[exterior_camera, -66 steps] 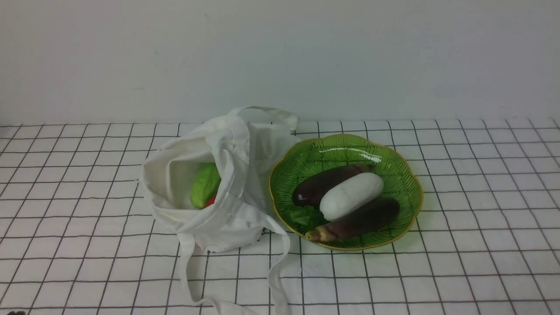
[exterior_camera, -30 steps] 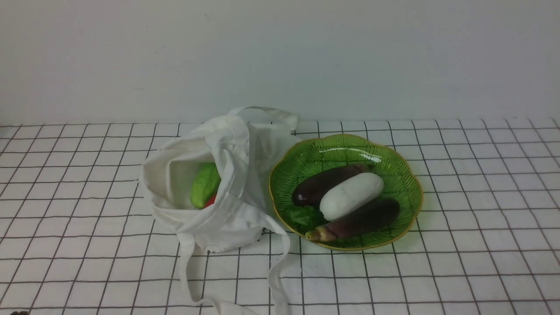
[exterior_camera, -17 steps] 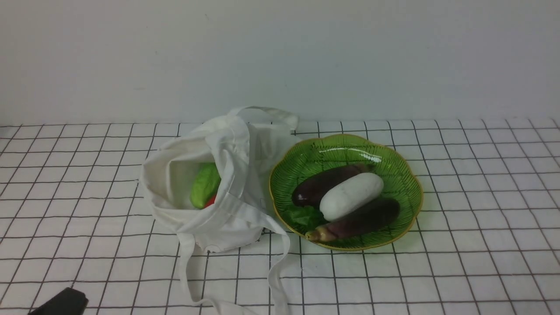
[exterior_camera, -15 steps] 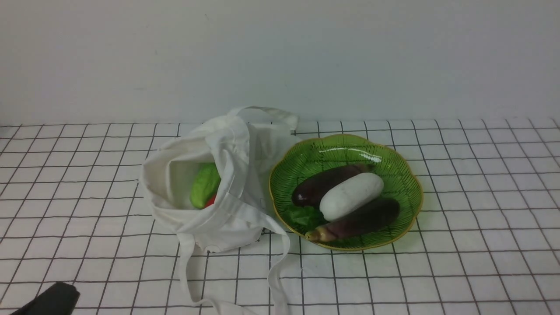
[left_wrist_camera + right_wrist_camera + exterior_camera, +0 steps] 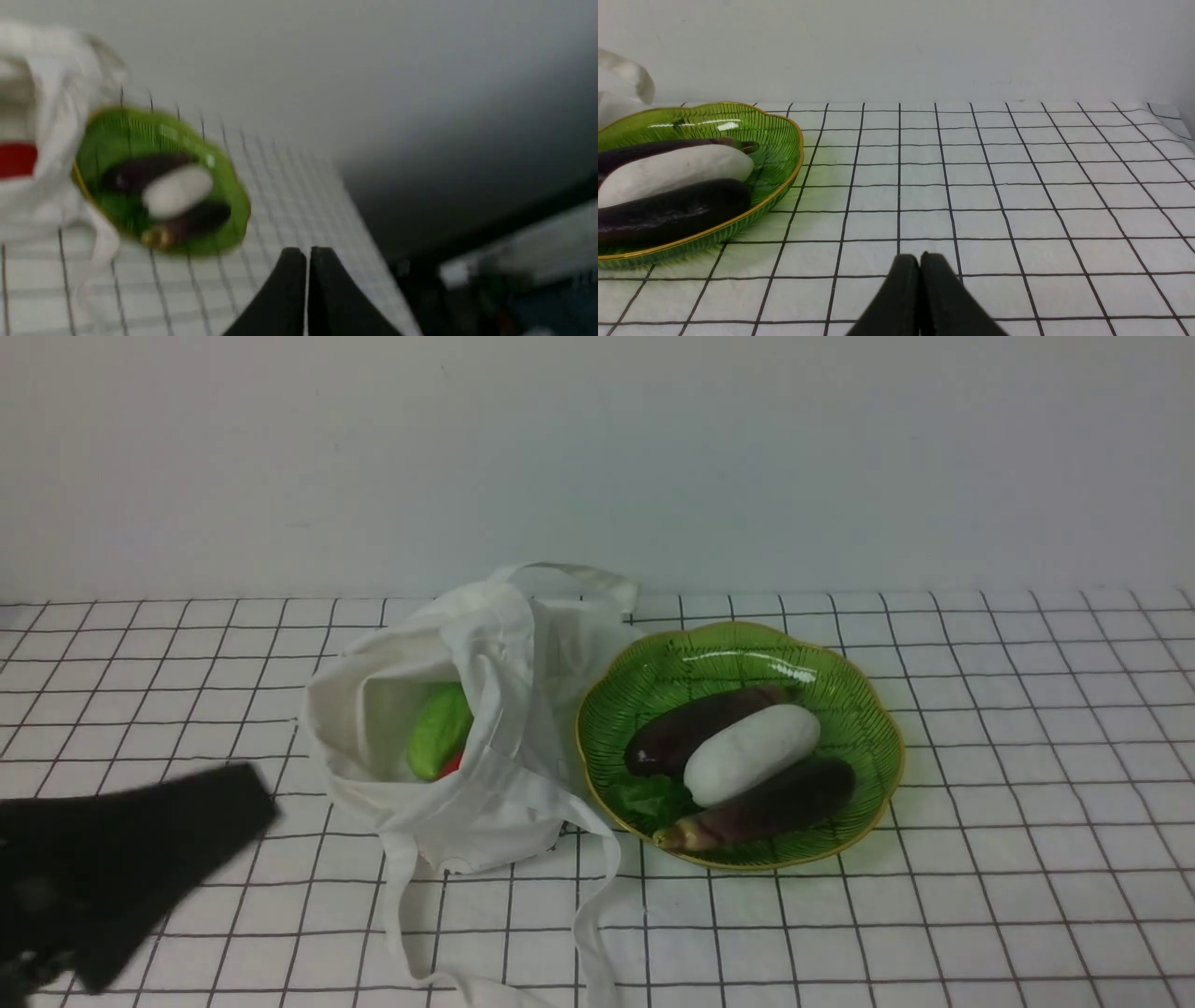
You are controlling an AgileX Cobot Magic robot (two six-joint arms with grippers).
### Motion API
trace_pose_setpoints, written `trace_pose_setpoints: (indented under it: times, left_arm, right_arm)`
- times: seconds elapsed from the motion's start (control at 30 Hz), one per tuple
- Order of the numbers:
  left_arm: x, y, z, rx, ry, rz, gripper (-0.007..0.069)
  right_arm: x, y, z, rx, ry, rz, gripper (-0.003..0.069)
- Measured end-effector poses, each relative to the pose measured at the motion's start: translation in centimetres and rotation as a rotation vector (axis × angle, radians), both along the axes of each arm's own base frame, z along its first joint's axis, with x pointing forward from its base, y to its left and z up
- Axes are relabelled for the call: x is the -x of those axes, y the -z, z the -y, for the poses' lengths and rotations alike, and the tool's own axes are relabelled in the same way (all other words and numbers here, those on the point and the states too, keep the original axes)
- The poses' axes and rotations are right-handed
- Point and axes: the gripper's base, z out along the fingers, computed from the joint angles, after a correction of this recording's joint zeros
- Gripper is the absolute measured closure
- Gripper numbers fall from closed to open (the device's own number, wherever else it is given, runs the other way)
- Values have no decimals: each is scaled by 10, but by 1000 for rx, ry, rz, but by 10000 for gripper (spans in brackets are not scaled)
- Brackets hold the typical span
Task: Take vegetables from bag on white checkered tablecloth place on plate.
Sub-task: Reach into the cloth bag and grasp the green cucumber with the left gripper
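The white cloth bag [image 5: 485,803] on the checked tablecloth [image 5: 1027,803] holds the light green bumpy vegetable [image 5: 439,730] and something red [image 5: 451,765]. The green ribbed plate [image 5: 738,649] holds two purple eggplants [image 5: 766,807] and a white vegetable [image 5: 752,753]. The blurry left gripper [image 5: 307,254] near the bag looks closed; the right gripper [image 5: 920,259] is closed tight.

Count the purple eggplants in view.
2. The far eggplant lies behind the white vegetable on the plate; the near eggplant lies in front of it. The bag may hide more.

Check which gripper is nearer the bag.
Left. The left gripper is just left of the bag in the front view; the right gripper is out of that view, beyond the plate, away from the bag.
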Motion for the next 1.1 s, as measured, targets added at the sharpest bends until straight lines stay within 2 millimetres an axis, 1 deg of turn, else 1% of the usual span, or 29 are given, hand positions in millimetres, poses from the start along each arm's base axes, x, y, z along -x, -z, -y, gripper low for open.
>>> trace_pose_setpoints:
  times: [0.03,0.07,0.1,0.17,0.2,0.27,0.33,0.4,0.47,0.53,0.57,0.6,0.63,0.7,0.73,0.77,0.83,0.87,0.9,0.93,1.0,1.03,1.07,1.1]
  left_arm:
    - [-24,1,4,-123,148,-156,632]
    - [-21,-3,5,-144,178,-151,632]
    - [-55,6,0,-307,279,-321,632]
    - [-78,11,-5,-400,301,-400,632]
    - [-100,15,-11,-474,297,-458,632]
    - [-122,19,-16,-522,284,-506,632]
    - [-150,22,-21,-550,265,-556,632]
    - [-172,24,-19,-564,260,-576,632]
    - [-188,25,-15,-591,257,-577,632]
    - [-196,27,-11,-611,259,-577,631]
    - [-203,29,-5,-632,264,-578,629]
    - [-223,39,7,-691,255,-608,619]
    - [-224,40,8,-697,254,-613,617]
    - [-244,53,17,-766,228,-647,592]
    - [-250,57,19,-791,223,-653,583]
    - [-265,67,24,-844,187,-677,553]
    - [-278,79,27,-899,167,-698,515]
    - [-287,87,29,-927,148,-705,481]
    - [-292,91,31,-941,144,-703,463]
    - [-301,99,33,-960,133,-701,415]
    - [-309,109,37,-970,131,-691,358]
    - [-313,115,39,-975,129,-685,309]
    - [-314,116,40,-975,130,-684,302]
    - [-317,122,43,-969,132,-682,258]
  right_arm:
    - [0,0,0,0,0,0,676]
    - [0,0,0,0,0,0,676]
    - [0,0,0,0,0,0,676]
    - [0,0,0,0,0,0,676]
    - [0,0,0,0,0,0,676]
    - [0,0,0,0,0,0,676]
    - [0,0,0,0,0,0,676]
    - [0,0,0,0,0,0,676]
    - [0,0,0,0,0,0,676]
    - [0,0,0,0,0,0,676]
    - [0,0,0,0,0,0,676]
    - [0,0,0,0,0,0,676]
    - [0,0,0,0,0,0,676]
    - [0,0,0,0,0,0,676]
    - [0,0,0,0,0,0,676]
    - [0,0,0,0,0,0,676]
    - [0,0,0,0,0,0,676]
    - [0,0,0,0,0,0,676]
    - [0,0,0,0,0,0,676]
    - [0,0,0,0,0,0,676]
    - [0,0,0,0,0,0,676]
    - [0,0,0,0,0,0,676]
    - [0,0,0,0,0,0,676]
    - [0,0,0,0,0,0,676]
